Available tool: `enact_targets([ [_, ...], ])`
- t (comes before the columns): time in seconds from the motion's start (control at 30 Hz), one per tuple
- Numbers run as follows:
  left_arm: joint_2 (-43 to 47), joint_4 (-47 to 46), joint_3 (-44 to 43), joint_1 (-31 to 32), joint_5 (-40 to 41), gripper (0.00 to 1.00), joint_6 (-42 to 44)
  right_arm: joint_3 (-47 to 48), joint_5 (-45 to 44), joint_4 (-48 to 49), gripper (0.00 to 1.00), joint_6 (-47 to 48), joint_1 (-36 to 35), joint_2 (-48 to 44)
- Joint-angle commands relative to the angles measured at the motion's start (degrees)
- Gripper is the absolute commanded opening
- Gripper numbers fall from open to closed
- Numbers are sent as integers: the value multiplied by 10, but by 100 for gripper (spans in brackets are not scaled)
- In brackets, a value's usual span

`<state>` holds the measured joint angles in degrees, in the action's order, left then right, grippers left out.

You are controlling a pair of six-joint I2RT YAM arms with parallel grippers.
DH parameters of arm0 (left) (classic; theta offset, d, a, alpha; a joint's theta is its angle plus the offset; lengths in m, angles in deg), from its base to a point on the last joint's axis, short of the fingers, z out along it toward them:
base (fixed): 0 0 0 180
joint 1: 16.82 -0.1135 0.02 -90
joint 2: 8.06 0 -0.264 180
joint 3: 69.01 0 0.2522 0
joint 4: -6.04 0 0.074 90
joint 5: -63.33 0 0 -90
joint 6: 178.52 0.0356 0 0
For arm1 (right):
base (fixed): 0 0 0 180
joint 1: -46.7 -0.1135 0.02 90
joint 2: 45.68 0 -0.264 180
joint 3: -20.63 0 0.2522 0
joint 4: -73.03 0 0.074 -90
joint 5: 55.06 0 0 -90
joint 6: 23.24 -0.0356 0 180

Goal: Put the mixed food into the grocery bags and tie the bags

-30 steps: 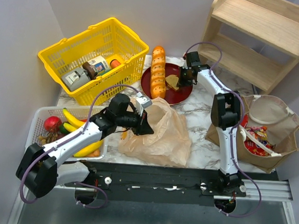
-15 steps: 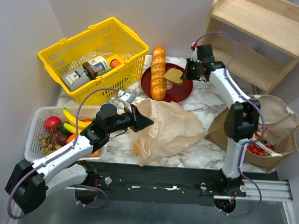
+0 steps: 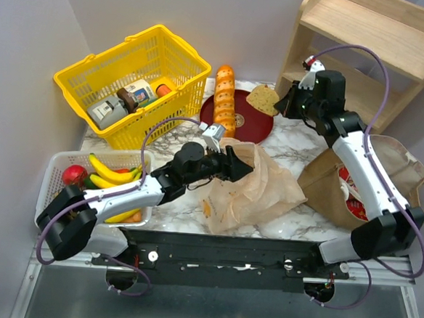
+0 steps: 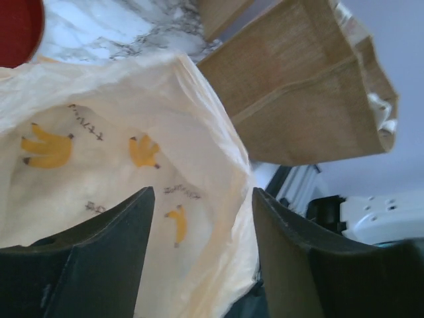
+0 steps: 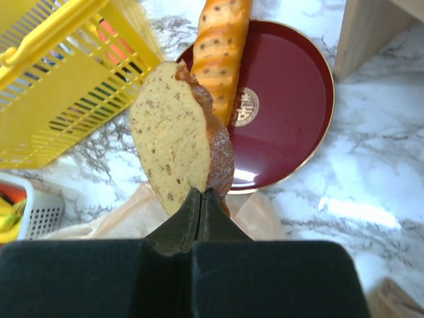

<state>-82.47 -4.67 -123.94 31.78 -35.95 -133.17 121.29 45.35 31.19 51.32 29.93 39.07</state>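
Note:
My right gripper (image 5: 201,192) is shut on the lower edge of a cut brown bun (image 5: 179,139) with a tan speckled face, held in the air above the red plate (image 5: 278,112). From the top view the bun (image 3: 262,98) hangs left of the right gripper (image 3: 292,106), near the shelf. The thin tan plastic bag (image 3: 257,188) lies crumpled mid-table. My left gripper (image 3: 230,162) is at the bag's left side with its jaws apart; the bag's (image 4: 132,172) banana-printed rim lies loosely between the left gripper's (image 4: 202,218) fingers. The brown paper bag (image 3: 386,171) stands at the right with red packets (image 3: 349,198) inside.
A white mesh tray (image 3: 59,163) at the left holds bananas (image 3: 113,172) and a red fruit (image 3: 73,174). The yellow basket (image 3: 130,80) with jars and bottles stands behind it. A long orange loaf (image 3: 224,102) rests across the plate's edge. A wooden shelf (image 3: 373,46) stands at the back right.
The left gripper has opened and released the plastic bag, which shifted right. The right arm has lifted the bun off the red plate and carried it up and to the right.

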Motion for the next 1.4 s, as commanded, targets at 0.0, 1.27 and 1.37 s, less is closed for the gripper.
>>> enact_targets([
  [0.0, 16, 11, -32, 4, 23, 79, 55, -58, -16, 0, 1, -4, 2, -86],
  [1.27, 152, 485, -20, -196, 35, 42, 256, -155, -123, 10, 1, -56, -370, -158],
  [1.37, 160, 484, -16, -196, 35, 26, 260, -196, -127, 7, 1, -88, -385, -165],
])
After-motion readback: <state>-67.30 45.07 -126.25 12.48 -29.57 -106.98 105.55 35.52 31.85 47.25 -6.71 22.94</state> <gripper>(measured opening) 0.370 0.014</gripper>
